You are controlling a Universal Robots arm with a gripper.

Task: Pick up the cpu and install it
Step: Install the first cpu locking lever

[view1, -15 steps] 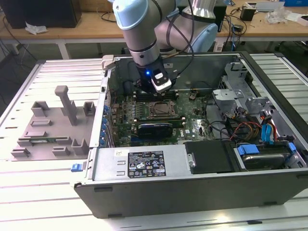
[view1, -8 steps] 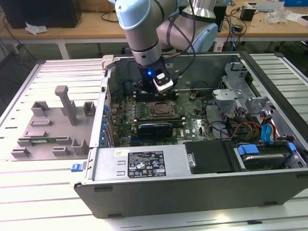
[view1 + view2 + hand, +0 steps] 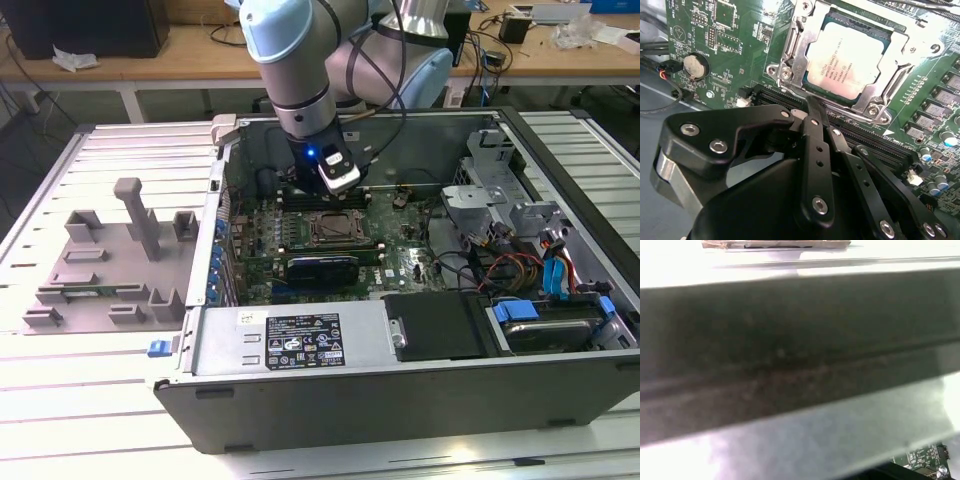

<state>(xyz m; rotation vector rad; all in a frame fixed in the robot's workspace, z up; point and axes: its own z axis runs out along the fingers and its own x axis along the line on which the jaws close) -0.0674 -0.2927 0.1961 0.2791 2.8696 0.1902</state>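
The cpu [image 3: 845, 65], a silvery square chip with a dark green rim, lies flat inside the socket frame [image 3: 790, 55] on the green motherboard [image 3: 730, 30]. The frame's metal bracket surrounds it. My gripper [image 3: 814, 104] hovers just off one edge of the socket; its black fingers [image 3: 816, 135] are drawn together with nothing between them. In the exterior view the arm's wrist [image 3: 318, 150] hangs inside the open computer case, directly above the socket [image 3: 335, 228].
The case walls [image 3: 400, 365] enclose the motherboard, with drive bays and cables [image 3: 540, 270] at the exterior view's right. A grey plastic tray [image 3: 100, 270] with upright blocks sits on the table at the exterior view's left. Memory slots [image 3: 880, 140] run beside the socket. A blurred metal wall [image 3: 790, 350] is close to the first wrist camera.
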